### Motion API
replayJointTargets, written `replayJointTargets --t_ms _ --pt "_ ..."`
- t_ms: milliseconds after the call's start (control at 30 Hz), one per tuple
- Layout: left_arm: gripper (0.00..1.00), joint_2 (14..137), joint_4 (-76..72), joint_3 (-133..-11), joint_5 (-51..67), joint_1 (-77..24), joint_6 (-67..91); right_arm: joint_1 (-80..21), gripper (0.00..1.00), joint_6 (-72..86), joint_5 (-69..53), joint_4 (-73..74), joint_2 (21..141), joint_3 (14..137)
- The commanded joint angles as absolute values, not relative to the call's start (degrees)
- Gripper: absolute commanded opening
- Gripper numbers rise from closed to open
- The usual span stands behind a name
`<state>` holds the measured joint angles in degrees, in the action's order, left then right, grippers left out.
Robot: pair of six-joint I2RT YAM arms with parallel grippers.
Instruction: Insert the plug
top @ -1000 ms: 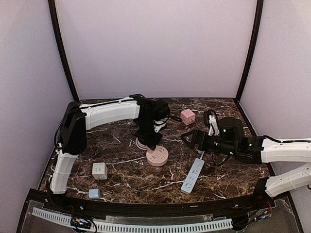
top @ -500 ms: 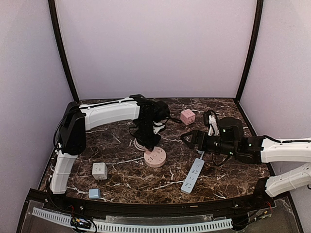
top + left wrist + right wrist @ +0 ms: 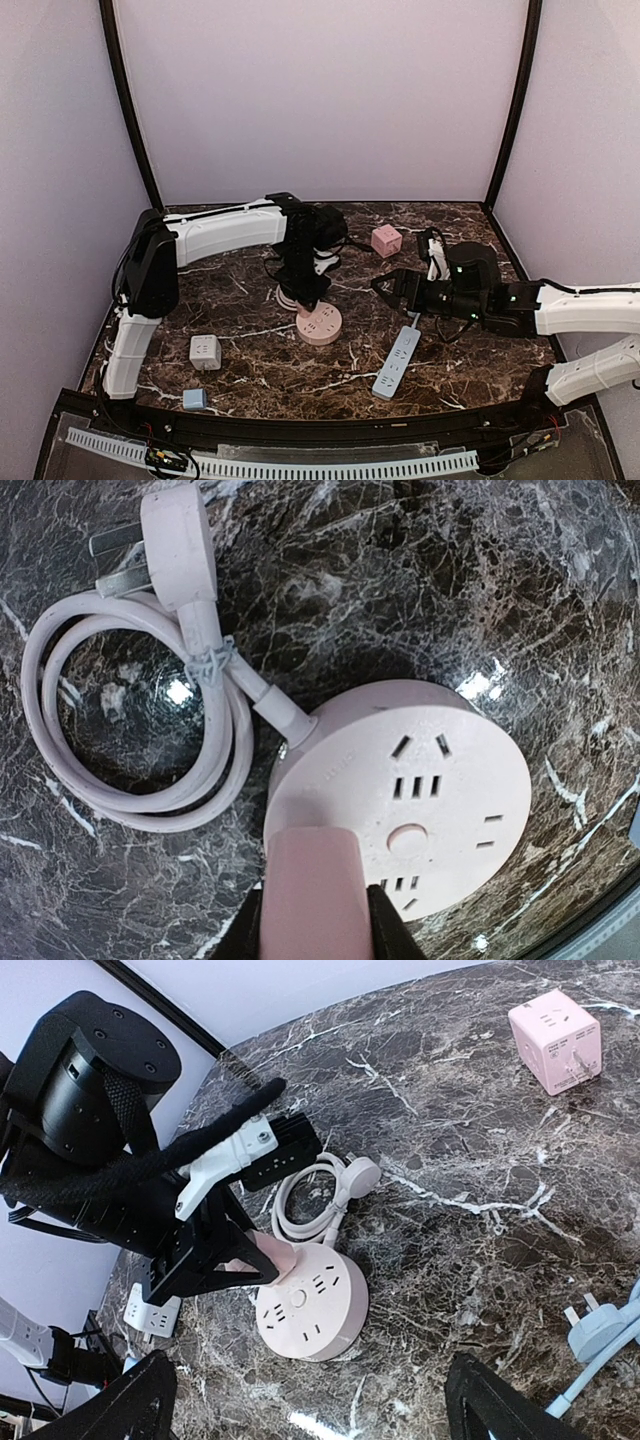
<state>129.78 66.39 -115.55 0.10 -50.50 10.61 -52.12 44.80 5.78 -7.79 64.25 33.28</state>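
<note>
A round pink socket hub (image 3: pixel 322 323) lies mid-table with its white cord coiled behind it (image 3: pixel 130 720). It also shows in the left wrist view (image 3: pixel 410 780) and the right wrist view (image 3: pixel 310 1310). My left gripper (image 3: pixel 306 298) is shut on a pink plug (image 3: pixel 315 890), which sits over the hub's back-left rim and touches or nearly touches its top face. The plug's prongs are hidden. My right gripper (image 3: pixel 393 285) is open and empty, to the right of the hub and facing it; its fingertips (image 3: pixel 135 1405) frame the hub.
A pink cube adapter (image 3: pixel 386 240) sits at the back. A light blue power strip (image 3: pixel 397 362) lies to the front right, its plug (image 3: pixel 600 1335) near my right gripper. A white cube adapter (image 3: pixel 205 351) and a small blue one (image 3: pixel 195 399) sit at the front left.
My left gripper with the pink plug has shifted slightly left, and the hub has slid a little left with it. The right arm has not moved.
</note>
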Motion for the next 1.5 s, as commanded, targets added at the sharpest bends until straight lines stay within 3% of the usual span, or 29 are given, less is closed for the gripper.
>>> replayJointTargets --t_ms 0,300,600,800,1167,1467 --pt "0.04 133.8 68.0 -111.9 2.9 -49.8 8.5 -52.6 0.92 44.0 5.4 -9.7 64.8 33.6" --pt "0.02 133.8 67.4 -110.9 2.0 -49.0 0.4 -52.6 0.92 43.7 5.2 -10.1 64.7 33.4" --pt "0.01 133.3 64.7 -111.1 0.9 -48.7 15.2 -52.6 0.92 43.9 5.0 -10.1 64.9 33.5" --pt "0.01 133.5 63.8 -109.5 -1.7 -49.9 5.7 -52.6 0.92 43.9 4.7 -10.1 63.9 33.2" --pt "0.01 138.8 79.5 -119.3 -13.8 -49.4 8.1 -52.6 0.92 43.7 4.3 -10.1 65.1 33.6" --pt "0.01 137.0 75.1 -114.7 -2.6 -50.1 3.5 -52.6 0.92 43.6 4.1 -10.3 65.1 33.5"
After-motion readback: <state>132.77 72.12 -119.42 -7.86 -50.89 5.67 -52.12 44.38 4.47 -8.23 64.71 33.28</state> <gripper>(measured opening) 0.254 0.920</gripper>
